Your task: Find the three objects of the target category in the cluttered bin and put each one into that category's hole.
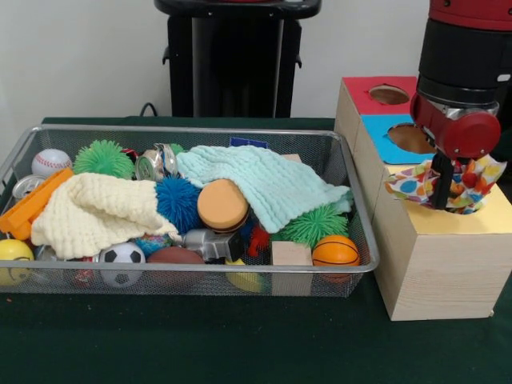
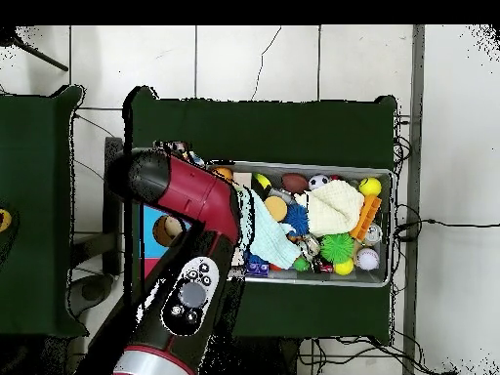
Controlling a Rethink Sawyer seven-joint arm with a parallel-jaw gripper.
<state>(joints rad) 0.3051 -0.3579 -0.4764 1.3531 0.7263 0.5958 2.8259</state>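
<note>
A wooden box (image 1: 432, 264) stands right of the wire bin (image 1: 184, 130), with a red-topped hole (image 1: 389, 94), a blue-topped hole (image 1: 410, 138) and a yellow top (image 1: 490, 220). My gripper (image 1: 442, 192) hangs over the yellow part, shut on a bunched patterned cloth (image 1: 416, 186) that rests on that top. In the bin a mint knitted cloth (image 1: 264, 180) drapes over the middle and a cream cloth (image 1: 96, 212) lies at the left. In the overhead view the arm (image 2: 195, 195) hides the gripper; the mint cloth (image 2: 264, 234) and cream cloth (image 2: 332, 207) show.
The bin holds a baseball (image 1: 51, 162), green spiky balls (image 1: 104, 158), a blue spiky ball (image 1: 178, 202), a soccer ball (image 1: 122, 262), a basketball (image 1: 335, 251), a wooden block (image 1: 290, 254), tin cans (image 1: 152, 164) and an orange bar (image 1: 32, 204).
</note>
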